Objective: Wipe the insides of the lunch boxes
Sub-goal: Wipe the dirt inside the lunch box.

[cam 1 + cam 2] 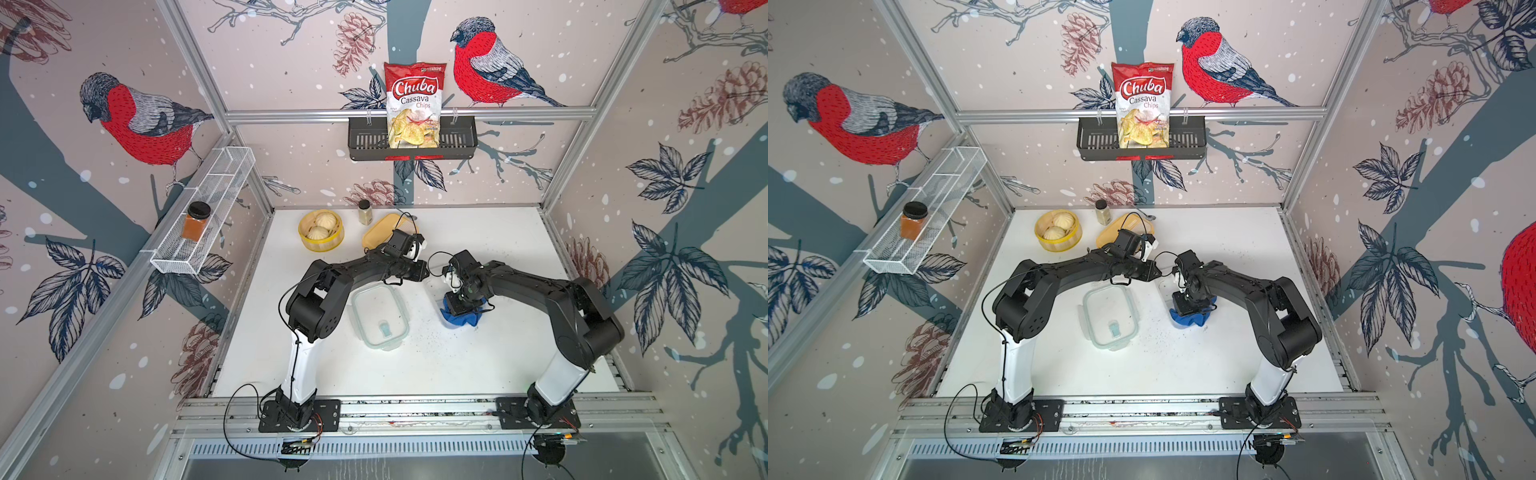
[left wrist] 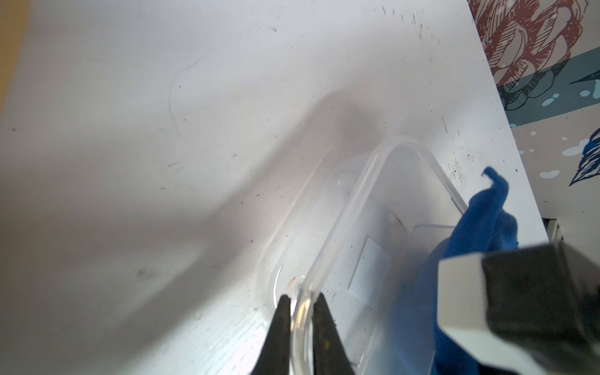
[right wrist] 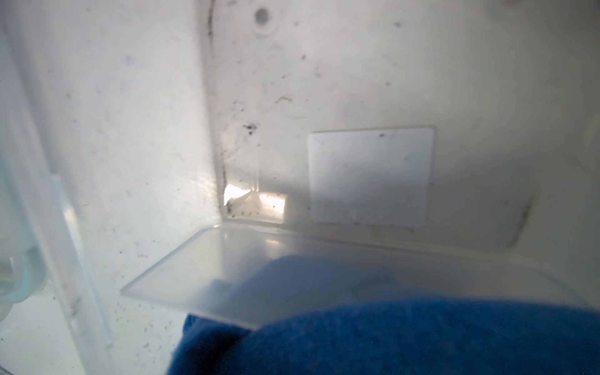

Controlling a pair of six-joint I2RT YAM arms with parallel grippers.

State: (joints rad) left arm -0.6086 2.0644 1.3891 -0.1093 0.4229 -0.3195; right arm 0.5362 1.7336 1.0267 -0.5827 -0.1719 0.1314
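Pinching clear lunch box [image 2: 389, 201] rim with left fingers [image 2: 281, 331] at desk [image 1: 478, 365] middle, likely steadying it against sliding. Pressing blue cloth [image 2: 480, 220], clenched in right fingers [image 1: 456, 308], into box for wiping. Leaving yellow lunch box [image 1: 376, 235] at far desk edge.

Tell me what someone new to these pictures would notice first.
The red chip bag standing in the black basket on the back wall catches the eye first. At mid-table the two arms meet over a clear box: the left gripper pinches its rim, and the right gripper holds a bright blue cloth in it.
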